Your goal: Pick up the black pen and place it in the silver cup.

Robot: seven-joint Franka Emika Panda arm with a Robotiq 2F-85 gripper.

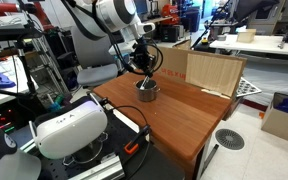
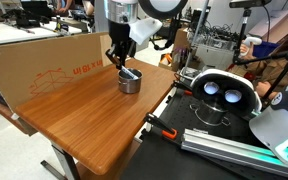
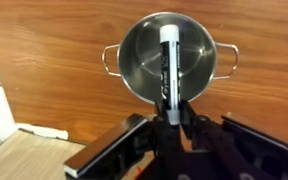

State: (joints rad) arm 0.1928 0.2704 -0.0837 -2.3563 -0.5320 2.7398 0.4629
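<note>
The silver cup (image 3: 169, 58), shiny metal with two small side handles, stands on the wooden table; it shows in both exterior views (image 1: 147, 91) (image 2: 130, 80). My gripper (image 3: 174, 100) hangs slightly tilted over its rim. In the wrist view the fingers are shut on the black pen (image 3: 171, 65), which points down into the cup, whitish end toward the far rim. The pen's lower part lies over the cup's dark inside. I cannot tell whether it touches the bottom.
The wooden table (image 2: 84, 115) has a cardboard box (image 2: 44, 60) along its back edge. A light wooden board (image 1: 214, 72) stands near the cup. A white headset (image 1: 69, 128) and a black clamp with orange parts (image 1: 132, 146) lie off the table's end.
</note>
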